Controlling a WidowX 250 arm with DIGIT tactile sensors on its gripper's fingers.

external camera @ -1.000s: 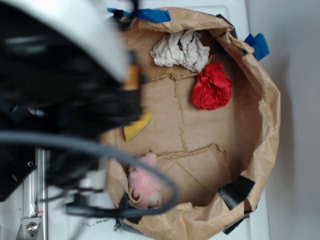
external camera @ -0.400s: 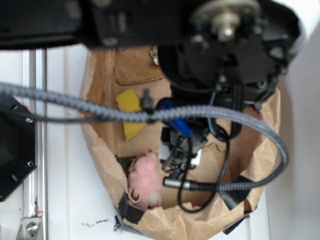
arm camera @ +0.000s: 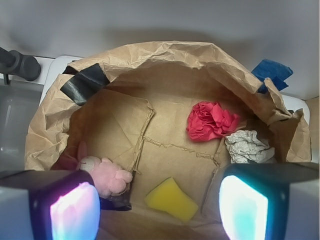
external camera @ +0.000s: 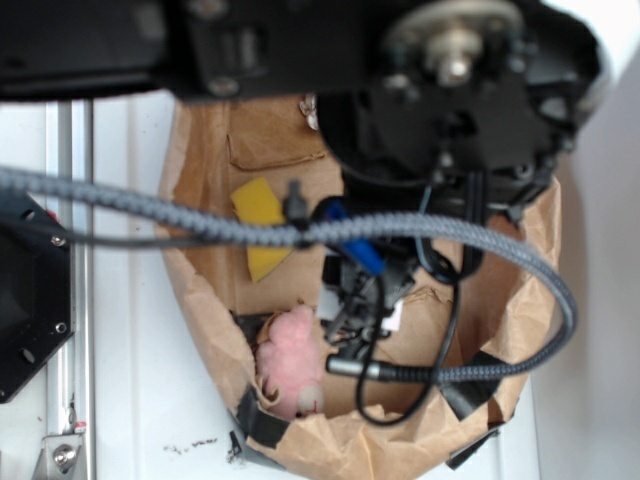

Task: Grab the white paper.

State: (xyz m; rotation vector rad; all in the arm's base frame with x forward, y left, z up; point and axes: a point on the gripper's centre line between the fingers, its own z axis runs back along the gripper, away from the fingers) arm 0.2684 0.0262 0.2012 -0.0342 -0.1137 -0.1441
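**Q:** What occupies the nearest part of the wrist view?

**A:** Two gripper fingers, one at the lower left (arm camera: pixel 75 207) and one at the lower right (arm camera: pixel 247 205), each with a glowing pad. They stand wide apart, with nothing between them; the gripper (arm camera: pixel 160 210) is spread and hangs above the floor of a brown paper bag (arm camera: pixel 165 55) whose rim is rolled down into a shallow basin.

**Q:** How many loose items lie in the bag, counted from near to far?

**A:** Four. One yellow sponge (arm camera: pixel 171 199) lies nearest, between the two fingers. One pink plush toy (arm camera: pixel 107 176) rests against the bag's left wall, just beside the left finger. One white paper (arm camera: pixel 247 146), a creased off-white wad, sits just above the right finger, close to the bag's right wall. One red paper wad (arm camera: pixel 212 121) lies farther in, just beside the white one.

**Q:** What is fixed to the bag itself?

**A:** One strip of black tape (arm camera: pixel 82 82) shows on the far left rim and one piece of blue tape (arm camera: pixel 272 72) on the far right rim.

**Q:** What does the exterior view add?

**A:** The black arm (external camera: pixel 450 110) and one grey cable (external camera: pixel 250 228) cover most of the bag; the sponge and plush toy remain visible, the red paper wad is hidden, and only an edge of the white one shows.
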